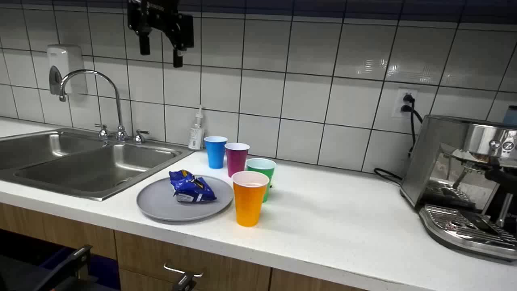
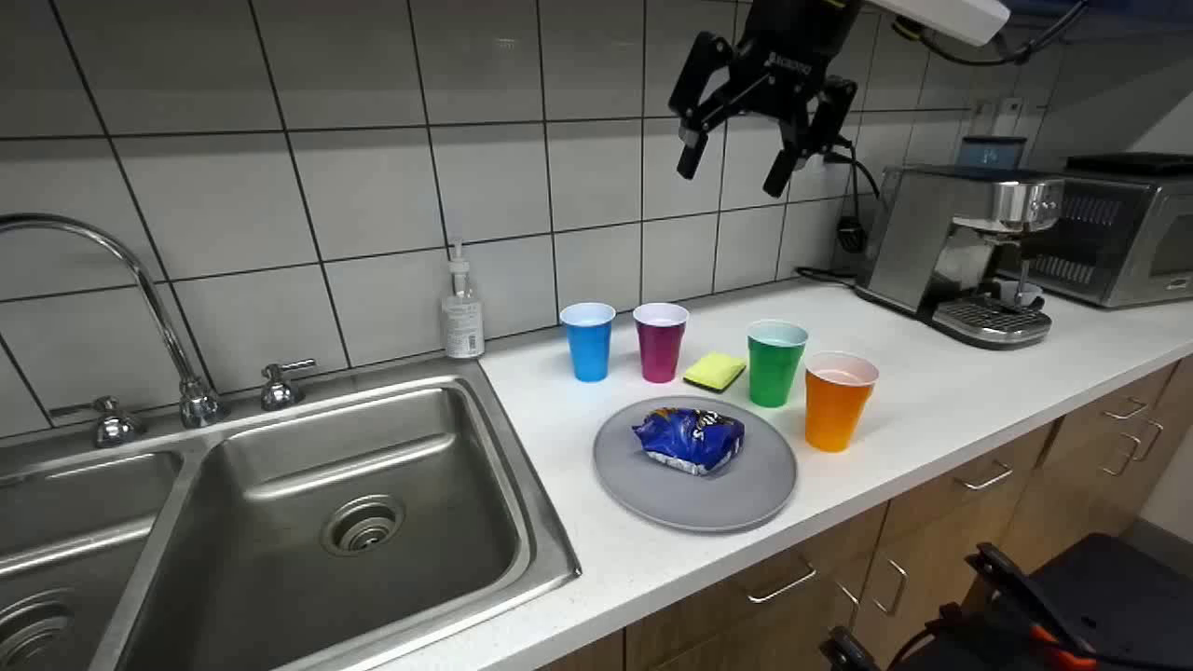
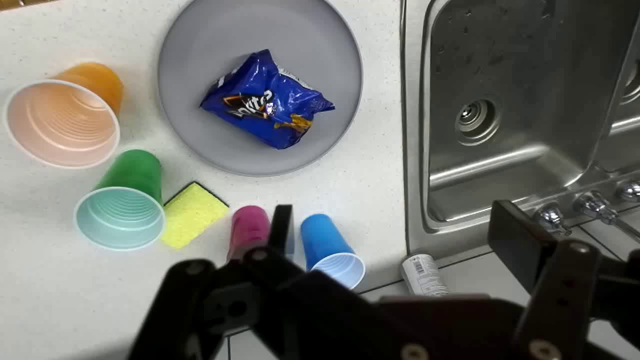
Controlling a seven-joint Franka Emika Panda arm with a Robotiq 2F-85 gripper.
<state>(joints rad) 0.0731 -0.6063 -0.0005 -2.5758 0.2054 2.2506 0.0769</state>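
My gripper (image 1: 161, 52) (image 2: 733, 171) (image 3: 396, 227) hangs high above the counter, its fingers wide apart with nothing between them. It touches nothing. Below it a crumpled blue chip bag (image 2: 692, 439) (image 3: 265, 102) lies on a round grey plate (image 2: 643, 489) (image 3: 190, 45). Upright cups stand around the plate: orange (image 1: 247, 204) (image 2: 832, 410), green (image 2: 773, 371) (image 3: 132, 172), magenta (image 2: 659, 349) and blue (image 2: 587, 349) (image 3: 320, 240). In the wrist view, a finger partly hides the magenta cup (image 3: 248, 227). A yellow sponge (image 2: 715, 371) (image 3: 192, 215) lies between the magenta and green cups.
A steel double sink (image 2: 550, 550) with a curved faucet (image 1: 118, 101) adjoins the plate's side of the counter. A clear pump bottle (image 2: 462, 321) stands against the tiled wall. Farther along are an espresso machine (image 1: 440, 161) (image 2: 932, 242) and a toaster oven (image 2: 1109, 242).
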